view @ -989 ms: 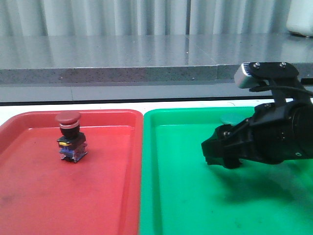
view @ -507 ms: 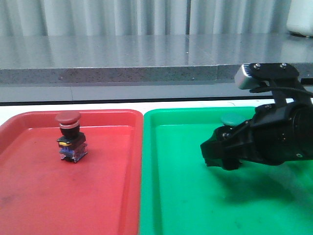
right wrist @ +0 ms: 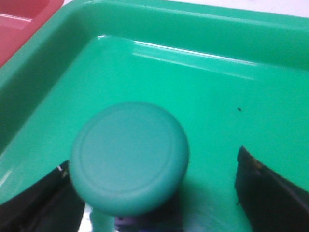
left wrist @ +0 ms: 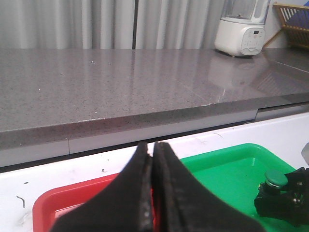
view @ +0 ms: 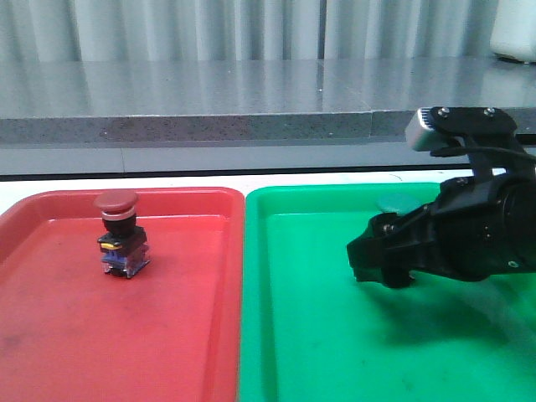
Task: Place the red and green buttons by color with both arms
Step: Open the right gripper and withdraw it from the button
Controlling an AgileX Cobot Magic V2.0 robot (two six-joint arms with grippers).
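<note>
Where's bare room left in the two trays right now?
Red tray: bare everywhere near and right of the red button, which stands toward its back left. Green tray: left half and near edge bare; its back right is crowded by the right gripper around the green button.

One button (view: 121, 237) stands in left tray (view: 50, 335). Other button (right wrist: 129, 157) sits in right tray (view: 310, 352), between right gripper (right wrist: 159, 193) fingers (right wrist: 268, 193). Trays side by side, touching. Counter (view: 209, 92) behind trays.
</note>
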